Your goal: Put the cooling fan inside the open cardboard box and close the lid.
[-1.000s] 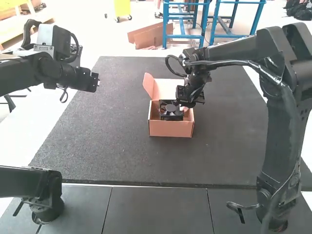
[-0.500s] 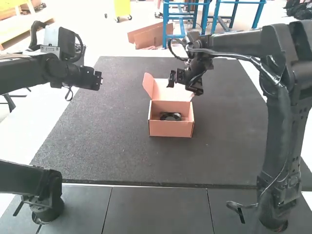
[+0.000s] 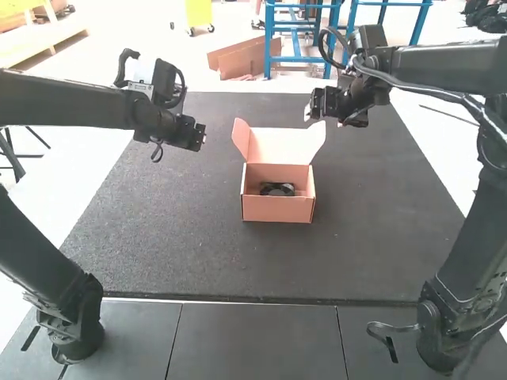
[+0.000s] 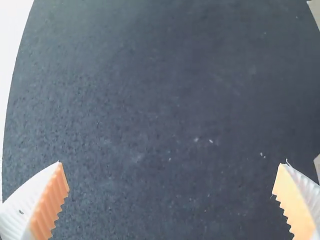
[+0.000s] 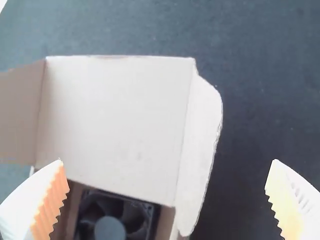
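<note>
1. I am holding my left fingers (image 3: 194, 136) spread wide apart and gripping nothing. Their white ribbed tips with orange pads (image 4: 50, 200) are hanging over bare mat, off to the left of the box and apart from it.
2. I am keeping my right fingers (image 3: 323, 107) wide open too, with nothing between them. They are hovering in the air just beyond the far right corner of the box lid.
3. Below my right fingers, the small brown cardboard box (image 3: 277, 204) is sitting open near the middle of the worktop. Its lid (image 3: 279, 146) is standing upright along the far side, with a side flap sticking out at each end.
4. The black square cooling fan (image 3: 276, 189) is lying flat inside the box. In the right wrist view, its round hub is showing just past the lid's edge.
5. The box is resting on the dark textured mat (image 3: 158, 237) that is covering the worktop.
</note>
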You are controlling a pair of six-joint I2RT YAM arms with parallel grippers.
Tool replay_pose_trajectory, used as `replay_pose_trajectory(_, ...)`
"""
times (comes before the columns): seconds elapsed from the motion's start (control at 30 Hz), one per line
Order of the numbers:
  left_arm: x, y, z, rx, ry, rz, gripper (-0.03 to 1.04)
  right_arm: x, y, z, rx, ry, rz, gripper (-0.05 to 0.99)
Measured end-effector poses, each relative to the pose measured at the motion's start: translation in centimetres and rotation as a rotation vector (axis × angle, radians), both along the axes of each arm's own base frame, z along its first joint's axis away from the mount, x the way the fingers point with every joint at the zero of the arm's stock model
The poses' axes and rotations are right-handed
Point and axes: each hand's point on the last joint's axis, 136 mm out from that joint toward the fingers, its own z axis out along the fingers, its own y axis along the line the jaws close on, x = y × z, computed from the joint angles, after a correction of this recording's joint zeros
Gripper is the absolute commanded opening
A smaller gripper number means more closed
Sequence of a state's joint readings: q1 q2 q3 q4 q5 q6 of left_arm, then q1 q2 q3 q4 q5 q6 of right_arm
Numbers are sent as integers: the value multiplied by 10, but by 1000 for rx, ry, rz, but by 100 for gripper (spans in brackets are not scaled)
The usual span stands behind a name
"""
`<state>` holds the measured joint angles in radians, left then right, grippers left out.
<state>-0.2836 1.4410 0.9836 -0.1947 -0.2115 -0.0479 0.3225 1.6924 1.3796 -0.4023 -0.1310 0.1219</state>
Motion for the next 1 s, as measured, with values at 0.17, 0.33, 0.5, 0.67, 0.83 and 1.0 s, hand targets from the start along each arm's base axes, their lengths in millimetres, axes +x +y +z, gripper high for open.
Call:
replay_pose_trajectory(0.17, 28, -7, -4, -4, 9, 13, 97, 3, 1, -12, -2, -36, 16, 90)
replay_pose_trajectory(0.33, 51, -14, -10, -7, 17, 18, 97, 15, 4, 1, 21, -106, 18, 90)
replay_pose_trajectory(0.5, 68, -20, -15, -7, 11, 17, 97, 22, -2, -4, 25, -93, 11, 90)
replay_pose_trajectory(0.67, 78, -31, -18, -7, 12, 0, 97, 30, -10, -13, 28, -62, -2, 90)
replay_pose_trajectory(0.83, 83, -47, -8, -29, -6, -28, 97, 33, -11, -19, 38, -16, 7, 90)
replay_pose_trajectory(1.0, 88, -62, 12, -78, -33, -61, 97, 34, -4, -20, 59, 16, 35, 88)
